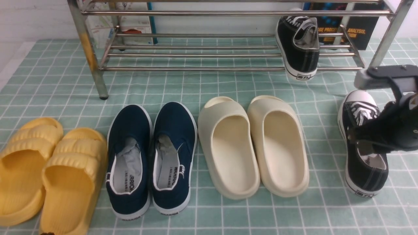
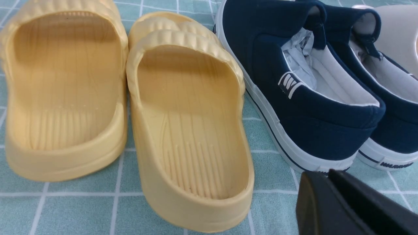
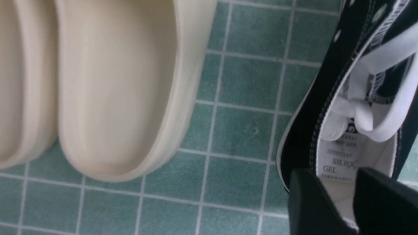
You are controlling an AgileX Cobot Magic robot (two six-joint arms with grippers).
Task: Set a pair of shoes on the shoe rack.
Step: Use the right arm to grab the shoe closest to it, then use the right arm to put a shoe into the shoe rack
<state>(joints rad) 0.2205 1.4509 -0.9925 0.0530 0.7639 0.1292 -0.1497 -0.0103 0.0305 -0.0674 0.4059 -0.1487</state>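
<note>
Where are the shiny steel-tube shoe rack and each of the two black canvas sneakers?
Shiny steel-tube shoe rack (image 1: 87, 42): front view, left front leg.
Farther black canvas sneaker (image 1: 302, 57): front view, heel canvas.
Nearer black canvas sneaker (image 1: 367, 179): front view, heel canvas.

On my left wrist camera I see two yellow slides (image 2: 186, 130) side by side on the green checked cloth (image 2: 65, 209). The navy slip-ons (image 2: 313, 130) sit just beside them. The black fingertips of my left hand (image 2: 321, 176) hover close together near the nearer navy heel.

Right gripper (image 1: 359, 143) low, angled downward, jaws apart; left gripper (image 2: 329, 178) low.
</note>
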